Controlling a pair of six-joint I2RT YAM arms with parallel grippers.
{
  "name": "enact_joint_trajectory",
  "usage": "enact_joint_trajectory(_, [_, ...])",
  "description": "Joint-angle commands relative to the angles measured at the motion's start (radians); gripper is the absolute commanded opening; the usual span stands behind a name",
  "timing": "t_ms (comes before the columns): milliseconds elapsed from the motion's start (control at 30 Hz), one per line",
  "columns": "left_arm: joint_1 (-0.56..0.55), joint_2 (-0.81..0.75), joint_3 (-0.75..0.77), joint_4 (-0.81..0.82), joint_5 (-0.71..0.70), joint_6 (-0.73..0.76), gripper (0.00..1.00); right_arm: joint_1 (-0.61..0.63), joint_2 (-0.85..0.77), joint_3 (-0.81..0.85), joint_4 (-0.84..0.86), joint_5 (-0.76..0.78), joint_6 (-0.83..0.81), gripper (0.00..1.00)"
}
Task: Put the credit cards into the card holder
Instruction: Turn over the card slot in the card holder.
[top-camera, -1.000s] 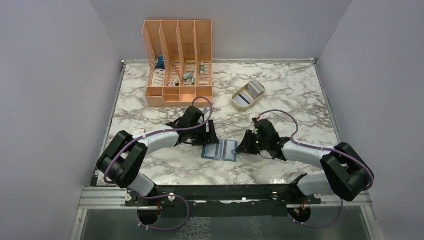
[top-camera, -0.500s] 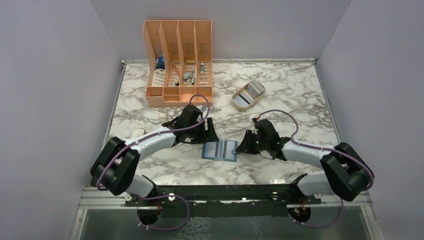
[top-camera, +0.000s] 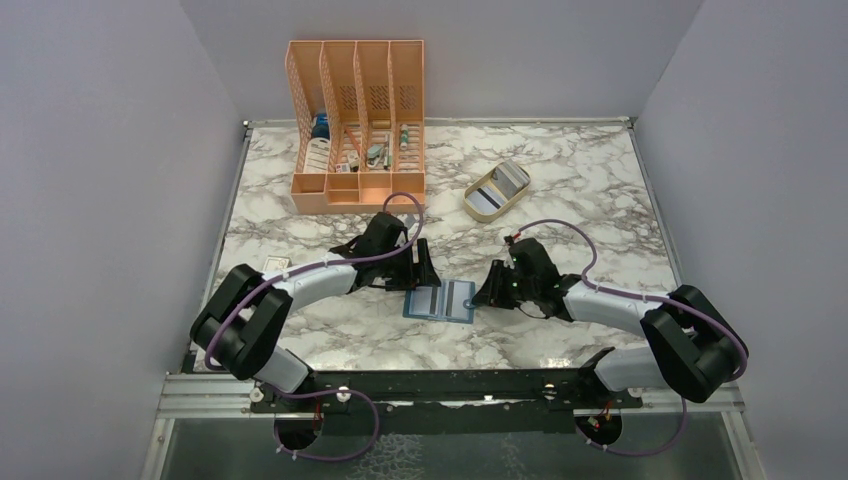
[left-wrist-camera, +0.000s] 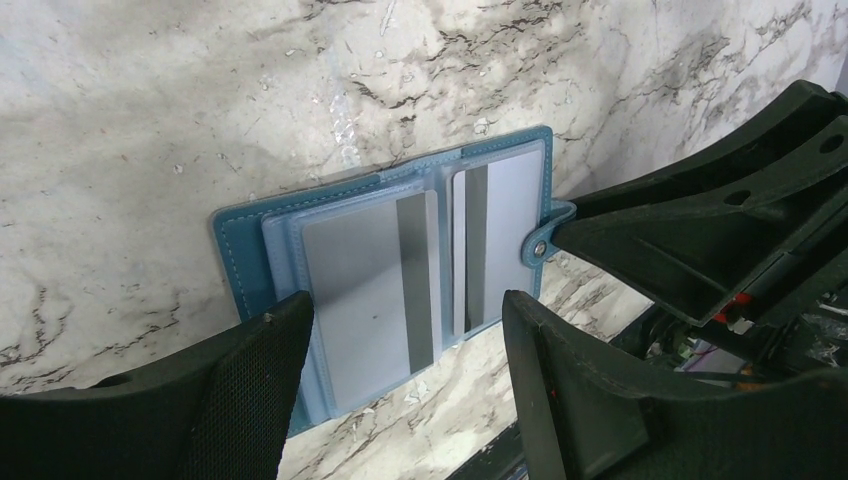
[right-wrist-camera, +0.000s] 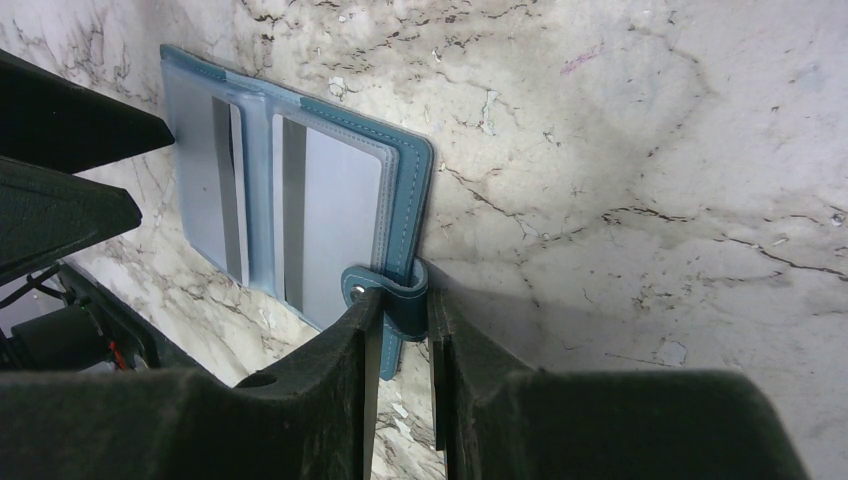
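Note:
The teal card holder lies open on the marble between my grippers. Two grey credit cards with dark stripes sit in its clear slots, one in the left half and one in the right half. My left gripper hovers open over the holder's far left part, its fingers straddling the left card. My right gripper is shut on the holder's strap tab with the pale stud, at the holder's right edge.
A beige oval tray with a grey card-like piece in it stands at the back right. An orange slotted file rack holding small items stands at the back left. A small white box lies by the left arm.
The left arm's elbow swung out to the left and came back; its gripper stayed almost in place over the holder. The right arm and the holder have not moved.

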Motion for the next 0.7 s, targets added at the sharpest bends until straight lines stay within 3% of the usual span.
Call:
enact_joint_trajectory(0, [0.002,-0.008,-0.017,0.015,-0.005,0.000,0.72,0.007,-0.007,0.002,0.004,0.017,-0.013,0.23])
enact_joint_trajectory(233, [0.001,-0.028,-0.011,-0.016,-0.042,0.013,0.72,0.006,-0.010,0.000,0.004,0.016,-0.013,0.23])
enact_joint_trajectory(667, [0.001,0.019,-0.039,0.069,0.043,-0.025,0.72,0.006,-0.016,0.001,0.003,0.014,-0.013,0.23])
